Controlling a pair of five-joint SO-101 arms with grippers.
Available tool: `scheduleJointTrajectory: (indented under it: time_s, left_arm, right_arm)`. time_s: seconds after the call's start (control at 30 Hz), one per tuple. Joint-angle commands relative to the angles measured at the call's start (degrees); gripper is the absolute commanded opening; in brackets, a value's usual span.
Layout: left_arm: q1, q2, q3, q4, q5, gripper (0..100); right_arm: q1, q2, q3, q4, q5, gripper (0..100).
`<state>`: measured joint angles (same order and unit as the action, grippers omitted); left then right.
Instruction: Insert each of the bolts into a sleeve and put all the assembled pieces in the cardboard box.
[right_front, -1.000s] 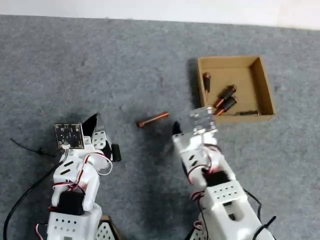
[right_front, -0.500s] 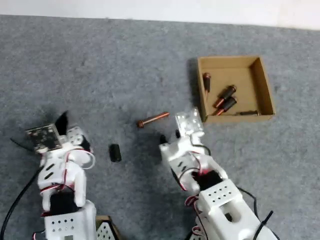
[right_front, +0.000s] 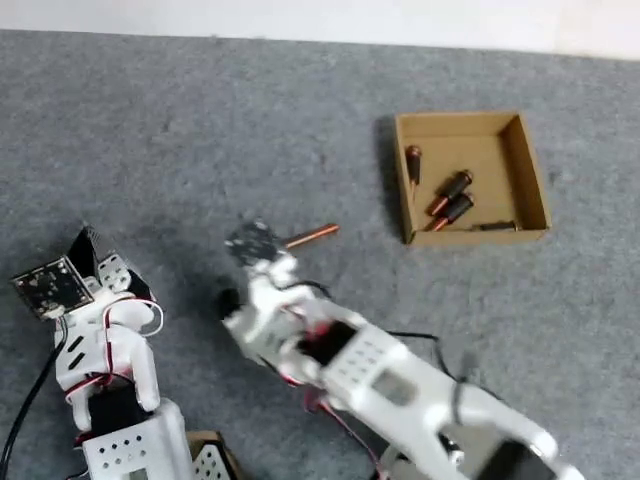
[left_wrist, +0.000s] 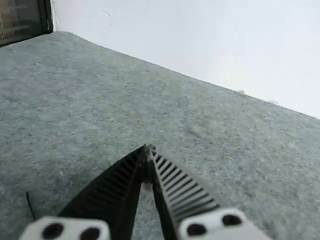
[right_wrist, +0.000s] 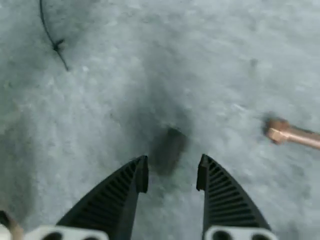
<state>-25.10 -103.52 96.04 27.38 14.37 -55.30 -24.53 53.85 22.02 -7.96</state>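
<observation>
Our right end effector (right_wrist: 171, 172) is partly open and pointing down at the counter (right_front: 180, 130). The little black sleeve (right_wrist: 169, 148) lies on the grey felt just ahead of the gap between its fingertips. It's pretty blurry for us, but it looks like it isn't touching either fingertip. The copper bolt (right_wrist: 292, 136) lies flat a bit further out from that end effector, off on the side toward the cardboard box (right_front: 403, 185), and it's clearly apart from the sleeve. A thin black cable (right_wrist: 50, 35) lies on the felt well beyond the right end effector, on its other side. Our left end effector (left_wrist: 148, 154) is pressed together tip to tip, angled over plain felt with the white wall (left_wrist: 200, 35) out ahead of it. It's well apart from the sleeve, the bolt and the right end effector. The box sits far from both end effectors, beyond the bolt as seen from the right one, and it has a few copper-and-dark pieces (right_front: 450, 190) lying in it, some side by side near the middle.
</observation>
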Motion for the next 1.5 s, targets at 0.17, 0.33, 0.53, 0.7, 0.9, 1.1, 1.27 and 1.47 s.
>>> scheduleJointTrajectory:
  time_s: [0.17,0.33,0.53,0.7,0.9,1.1,1.27,1.47]
  left_arm:
    - [-0.3,-0.3,0.6,-1.3,-0.2,1]
    - [-0.2,-0.3,0.7,-1.3,-0.2,1]
    - [-0.2,-0.3,0.7,-1.3,-0.2,1]
    - [-0.2,-0.3,0.7,-1.3,-0.2,1]
    - [-0.2,-0.3,0.7,-1.3,-0.2,1]
    - [-0.1,-0.3,0.7,-1.3,-0.2,1]
    - [-0.1,-0.3,0.7,-1.3,-0.2,1]
    - [-0.1,-0.3,0.7,-1.3,-0.2,1]
  right_arm:
    - [-1.1,19.6,-24.9,8.0,-8.6,14.6]
    - [-1.1,23.5,-27.8,9.6,-8.6,14.6]
    - [-0.9,27.3,-27.7,12.1,-8.6,14.6]
    - [-1.0,28.5,-28.1,15.0,-8.6,14.6]
    - [-1.0,28.7,-27.8,15.0,-8.6,14.6]
    - [-0.7,28.8,-27.8,15.0,-14.2,14.5]
    - [0.9,28.8,-27.9,15.0,-17.4,14.5]
    - [0.9,28.9,-27.8,15.0,-17.4,14.5]
